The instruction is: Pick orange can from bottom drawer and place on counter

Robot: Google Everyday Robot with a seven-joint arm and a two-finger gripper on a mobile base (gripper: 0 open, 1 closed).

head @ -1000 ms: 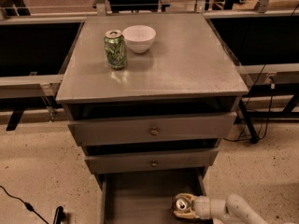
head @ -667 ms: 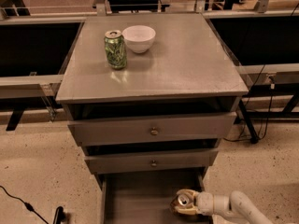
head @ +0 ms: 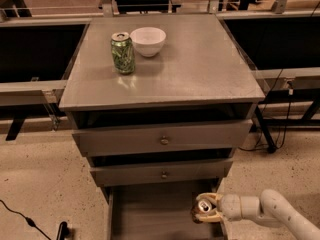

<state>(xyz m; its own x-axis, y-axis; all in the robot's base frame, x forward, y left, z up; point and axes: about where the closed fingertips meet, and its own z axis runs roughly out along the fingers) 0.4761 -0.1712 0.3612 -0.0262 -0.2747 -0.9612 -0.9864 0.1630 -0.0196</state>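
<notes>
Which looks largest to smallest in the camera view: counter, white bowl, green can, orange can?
1. counter
2. white bowl and green can, too alike to rank
3. orange can, partly hidden in the gripper at the bottom drawer's right side

Square glossy grey metal bench (head: 200, 69), the top of a drawer cabinet. On it, rear left: upright green patterned drink can (head: 122, 54), with round white bowl (head: 148, 40) close beside it, behind-right. Pale two-finger gripper (head: 201, 208) low at right side of open deep grey bottom drawer (head: 150, 216), fingers clamped on small orange metal can (head: 204, 205).
</notes>
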